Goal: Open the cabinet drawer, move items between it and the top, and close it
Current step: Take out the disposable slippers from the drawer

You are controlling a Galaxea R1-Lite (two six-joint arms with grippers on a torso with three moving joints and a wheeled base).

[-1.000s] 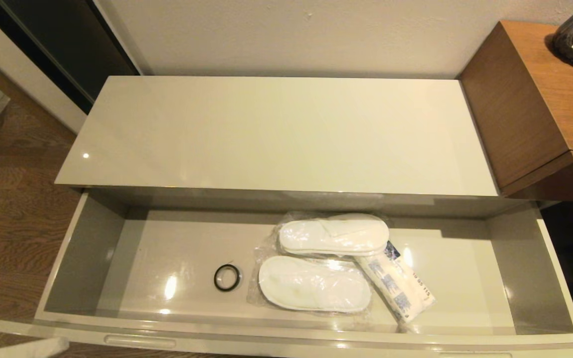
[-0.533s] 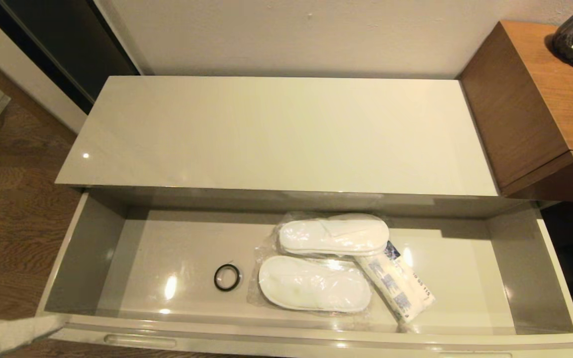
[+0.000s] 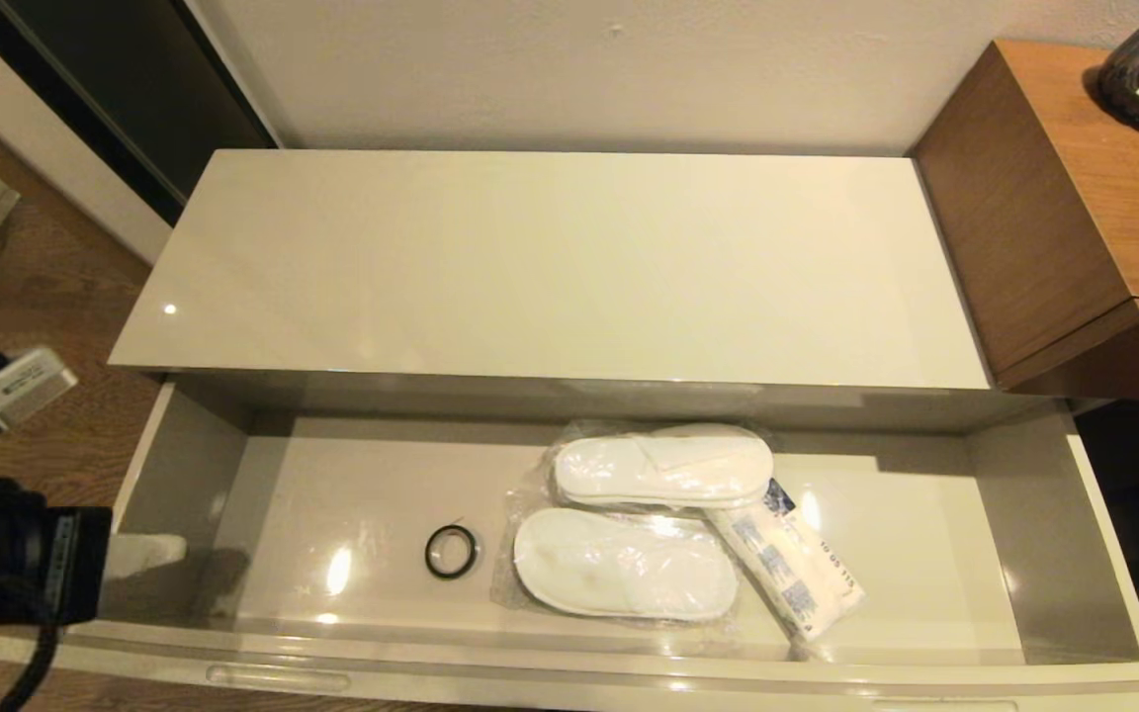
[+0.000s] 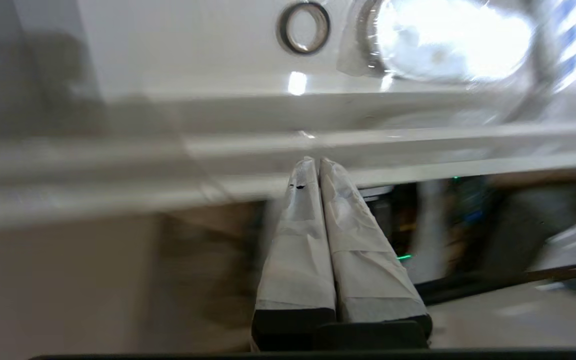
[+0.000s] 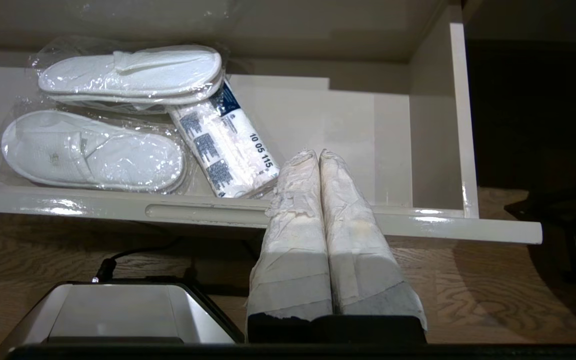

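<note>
The glossy cream cabinet drawer (image 3: 1054,514) stands pulled open below the smooth top (image 3: 550,267). Plastic-wrapped flat white slippers (image 3: 629,564) and a blue-printed packet (image 3: 787,574) lie inside, near a black ring (image 3: 451,552). The left gripper (image 3: 144,554), fingers pressed together, sits at the drawer's left end; the right gripper (image 5: 318,160) hangs parked, likewise pinched, empty.

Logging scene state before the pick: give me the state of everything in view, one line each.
drawer: pulled open
top: bare
slippers: two wrapped pairs, flat on the drawer floor
packet: lying in the drawer, one end under the rear slippers
ring: flat on the drawer floor, apart from the slippers
left end effector: shut, empty, at the drawer's left front corner
right end effector: shut, empty, in front of the drawer
</note>
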